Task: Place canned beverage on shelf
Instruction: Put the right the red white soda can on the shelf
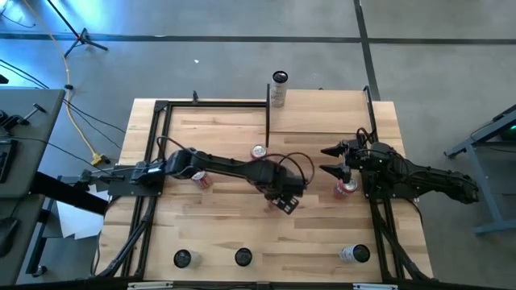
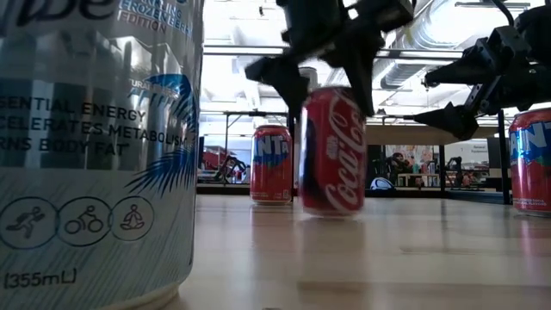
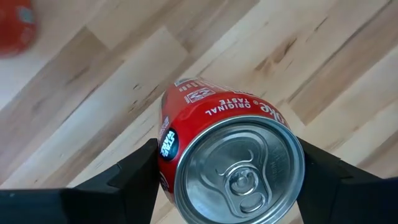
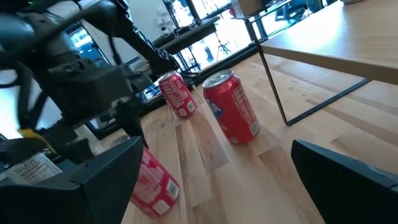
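Coke can (image 3: 233, 162): red, gripped near its top by the left gripper (image 3: 227, 177); silver lid and pull tab are seen facing the wrist camera, table planks beyond it.
Coke can attitude: seen slightly tilted in the low view (image 2: 333, 151), base at or just above the tabletop; contact cannot be told.
Left gripper: fingers (image 3: 121, 180) are clamped on either side of the Coke can; placed mid-table in the high view (image 1: 284, 193), arm reaching in from the left edge.
Right gripper (image 1: 337, 159): fingers are spread wide, nothing is held; placed at the right side of the table, near a red can (image 1: 346, 189) standing just in front of it.
Shelf (image 1: 322, 111): pale board on thin black uprights at the far right part of the table; one tall pale can (image 1: 279, 89) is seen at its far-left corner.
Other red cans: one (image 1: 259, 151) stands just beyond the left arm, one (image 1: 201, 179) is seen beside the left arm's elbow.
Near edge: three cans are lined up, two dark-topped (image 1: 182, 258) (image 1: 243, 257) and one silver (image 1: 353, 254).
Low view foreground: large silver-blue energy drink can (image 2: 95, 146) fills the left side.
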Motion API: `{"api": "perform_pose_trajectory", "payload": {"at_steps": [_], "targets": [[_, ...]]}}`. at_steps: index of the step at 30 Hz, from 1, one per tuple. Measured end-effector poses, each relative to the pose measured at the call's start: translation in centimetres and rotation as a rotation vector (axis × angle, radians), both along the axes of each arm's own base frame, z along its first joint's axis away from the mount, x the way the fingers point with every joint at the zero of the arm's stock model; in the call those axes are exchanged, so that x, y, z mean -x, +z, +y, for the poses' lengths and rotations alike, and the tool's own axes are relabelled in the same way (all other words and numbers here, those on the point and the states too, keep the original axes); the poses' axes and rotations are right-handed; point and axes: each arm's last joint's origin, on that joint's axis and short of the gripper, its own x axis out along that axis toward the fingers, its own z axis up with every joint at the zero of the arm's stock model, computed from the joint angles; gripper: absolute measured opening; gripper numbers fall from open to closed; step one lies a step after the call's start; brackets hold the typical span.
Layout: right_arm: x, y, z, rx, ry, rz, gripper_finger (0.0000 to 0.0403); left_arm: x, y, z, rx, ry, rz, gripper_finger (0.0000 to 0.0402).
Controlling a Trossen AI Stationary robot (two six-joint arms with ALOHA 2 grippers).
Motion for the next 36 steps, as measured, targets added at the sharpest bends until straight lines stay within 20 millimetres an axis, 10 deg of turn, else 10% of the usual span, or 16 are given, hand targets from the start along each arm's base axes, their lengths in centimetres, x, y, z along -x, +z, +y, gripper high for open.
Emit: {"api": "perform_pose_trajectory", "payload": {"at_steps": [18,36], "targets": [[0.0,0.0,0.0,-0.001,0.003,0.001,0.0399,-1.5,-0.4,8.6,0.173,0.034,-0.058,0.0270],[0.0,0.0,0.0,-0.001,0.002,0.001,0.0399,-1.5,-0.4,7.3,0.156,-0.057,-0.061,0.0327]]}}
